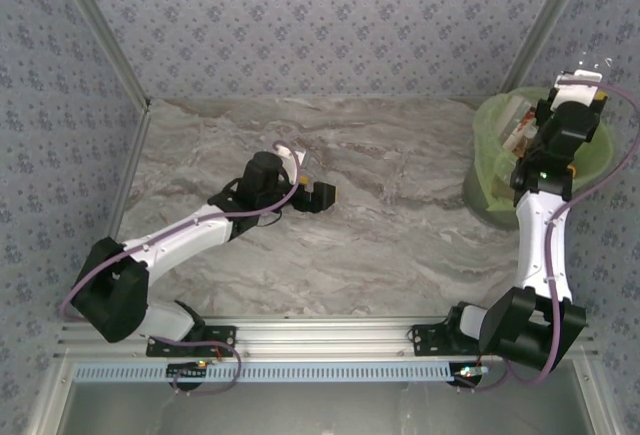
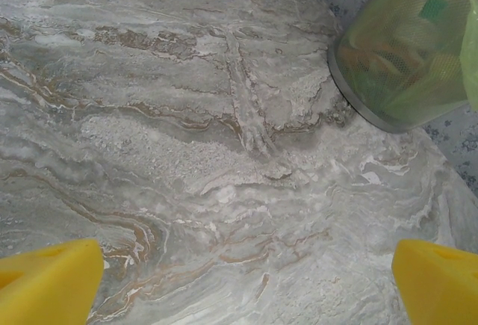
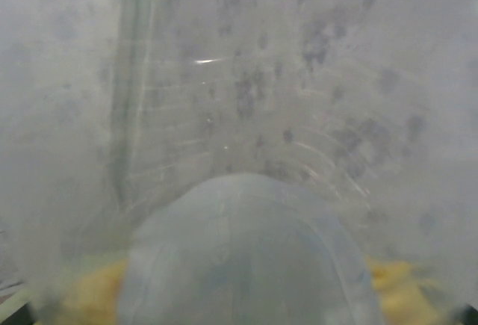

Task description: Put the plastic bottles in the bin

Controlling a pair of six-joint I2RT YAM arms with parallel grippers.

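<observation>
My right gripper (image 1: 580, 79) hangs above the bin (image 1: 490, 125), shut on a clear plastic bottle (image 1: 590, 63). In the right wrist view that bottle (image 3: 246, 250) is pressed close to the lens, with yellow fingers (image 3: 89, 291) on either side of it; the gripper (image 3: 243, 299) is shut on it. The bin, lined with a light-green bag, holds other bottles (image 1: 520, 127) with coloured labels. My left gripper (image 1: 322, 195) rests open near the table's middle with nothing between its yellow fingers (image 2: 52, 280); the gripper (image 2: 246, 273) faces bare marble, with the bin (image 2: 407, 48) ahead to the right.
The grey marble tabletop (image 1: 400, 215) is walled by patterned panels at the back and sides. The bin stands in the far right corner. A metal rail (image 1: 330, 335) runs along the near edge.
</observation>
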